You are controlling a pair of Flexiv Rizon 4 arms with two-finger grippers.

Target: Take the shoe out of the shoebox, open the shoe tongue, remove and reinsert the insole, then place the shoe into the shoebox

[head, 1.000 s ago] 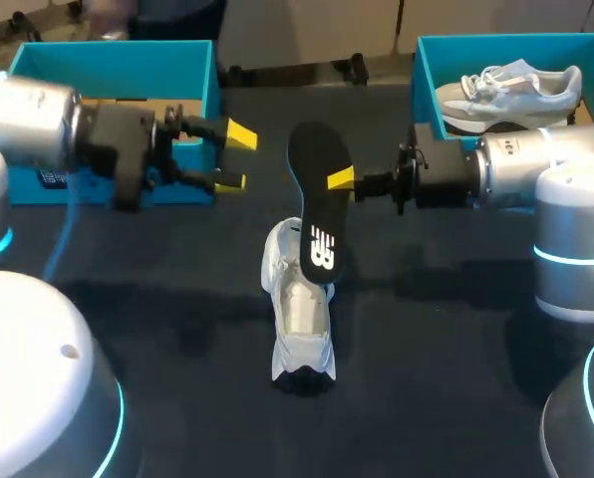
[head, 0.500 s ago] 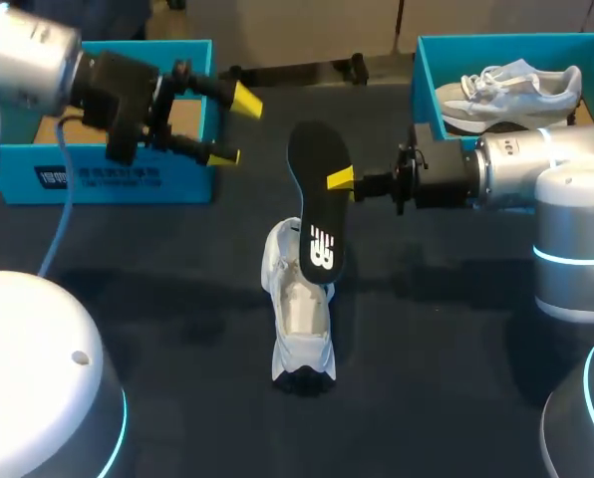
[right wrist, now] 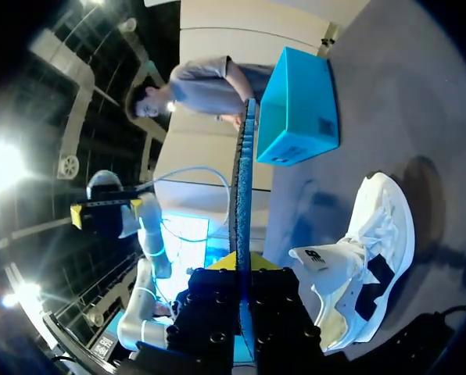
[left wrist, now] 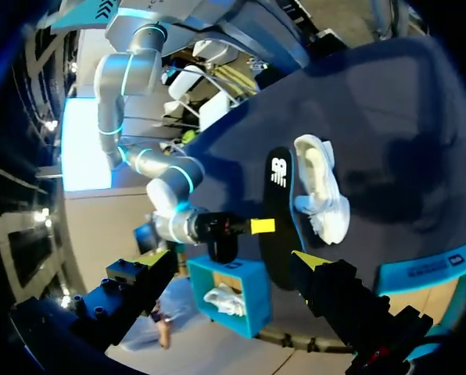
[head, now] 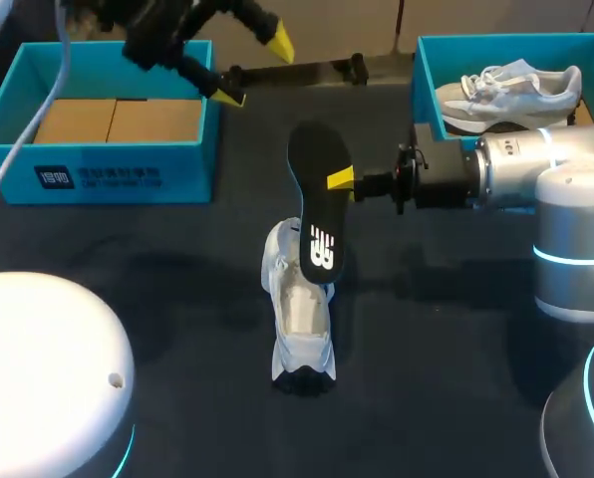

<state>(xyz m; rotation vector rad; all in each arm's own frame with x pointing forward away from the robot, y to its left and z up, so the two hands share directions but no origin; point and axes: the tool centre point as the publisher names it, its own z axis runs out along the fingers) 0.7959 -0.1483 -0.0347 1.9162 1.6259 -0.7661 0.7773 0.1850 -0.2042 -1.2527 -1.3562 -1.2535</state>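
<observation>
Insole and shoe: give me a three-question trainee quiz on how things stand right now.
1. True or false: the insole lies flat inside the white shoe.
2. What is shut on the insole? A) the right claw B) both claws C) neither claw
3. Fill in: the left claw, above the far corner of the empty shoebox, has its fingers ____.
Key: 1 false; 2 A; 3 open.

A black insole [head: 318, 194] with a white mark is seen over a white shoe [head: 299, 324]. The shoebox [head: 189, 177] at ten o'clock is coloured turquoise.
</observation>
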